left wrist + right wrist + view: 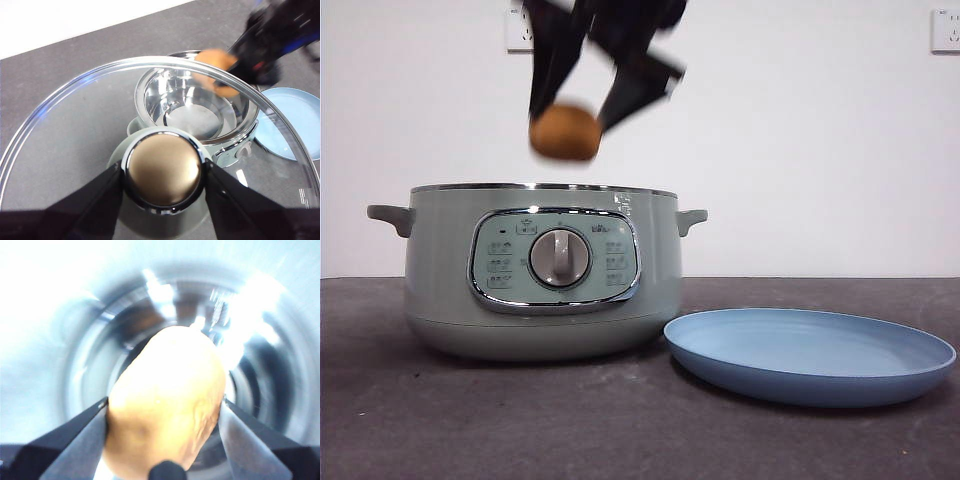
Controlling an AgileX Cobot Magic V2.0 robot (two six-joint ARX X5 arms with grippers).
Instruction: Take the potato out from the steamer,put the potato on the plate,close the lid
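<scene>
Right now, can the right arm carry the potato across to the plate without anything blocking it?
Probably yes. The right pincer holds the potato clear above the steamer, and the plate lies open beside it. The left pincer holds the lid elsewhere.

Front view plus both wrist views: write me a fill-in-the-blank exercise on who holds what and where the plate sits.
1. The right hand holds the ____ in the air above the steamer.
2. The left hand grips the lid by its ____.
3. The steamer is ____, with its shiny inner bowl on show.
4. The blue plate lies ____ beside the steamer.

Missing words: potato; knob; open; empty
</scene>
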